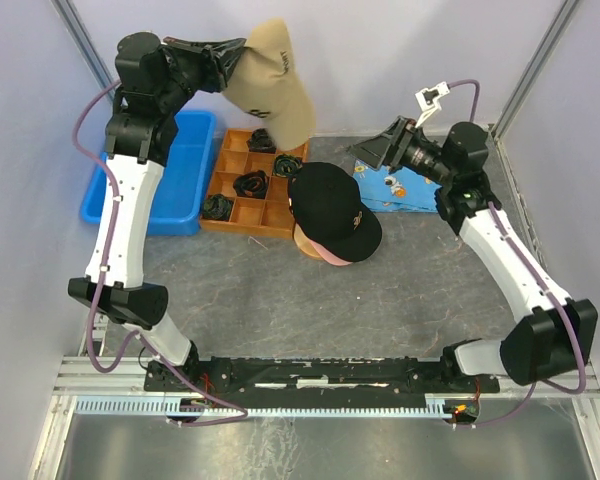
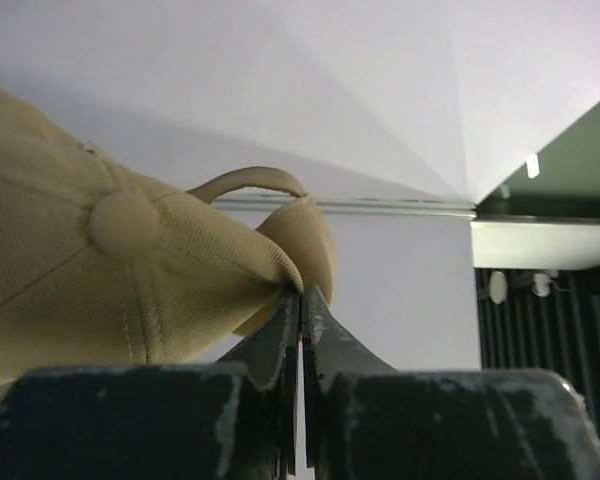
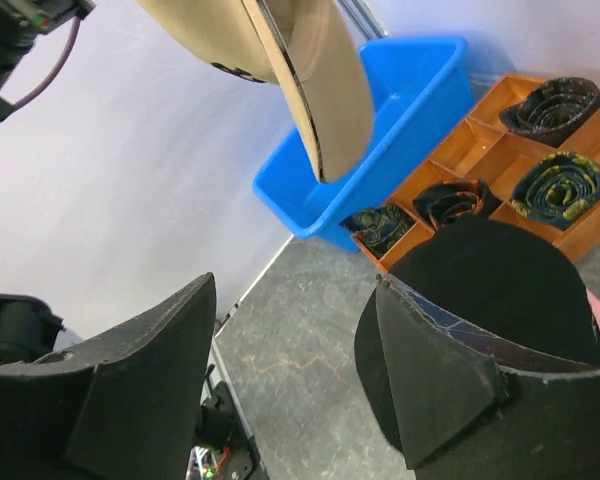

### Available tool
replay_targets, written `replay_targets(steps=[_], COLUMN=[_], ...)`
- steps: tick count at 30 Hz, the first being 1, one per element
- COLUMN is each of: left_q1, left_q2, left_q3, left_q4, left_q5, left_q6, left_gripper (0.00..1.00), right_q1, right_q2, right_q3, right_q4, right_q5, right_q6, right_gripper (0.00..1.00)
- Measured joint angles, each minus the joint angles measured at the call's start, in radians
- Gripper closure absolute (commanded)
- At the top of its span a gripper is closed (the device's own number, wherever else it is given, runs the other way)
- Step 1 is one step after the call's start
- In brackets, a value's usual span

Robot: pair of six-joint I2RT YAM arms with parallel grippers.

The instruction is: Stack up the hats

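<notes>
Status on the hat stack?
Left gripper shut on tan cap, aloft. Right gripper open, empty. Black cap atop pink cap; nothing blocking.

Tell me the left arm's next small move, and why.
Probably swing the tan cap toward the right gripper to hand it over. The left hand pinches the tan cap aloft, off to the side of the black cap, which already sits on the pink cap.
</notes>
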Motion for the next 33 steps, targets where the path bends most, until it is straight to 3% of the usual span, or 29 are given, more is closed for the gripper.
replay_targets(steps=[12, 20, 33], left_q1=[-0.124, -0.178, -0.185], left_q2=[0.016, 0.066, 0.097], left_q3=[0.057, 0.154, 0.167], left_q4=[0.036, 0.051, 0.054], left_q5=[0.001, -0.004, -0.024], left_q6=[-0.209, -0.246, -0.264], left_gripper=[0.97, 0.97, 0.97], right_q1=[0.169, 0.178, 0.189], right_q2=[0.101, 0.101, 0.075], right_q3=[0.059, 0.059, 0.059], right_q4=[0.121, 0.138, 0.105], right_q5=[0.145, 0.213, 0.293], right_q6=[-0.077, -0.123, -0.179], right_gripper=[0.25, 0.25, 0.22])
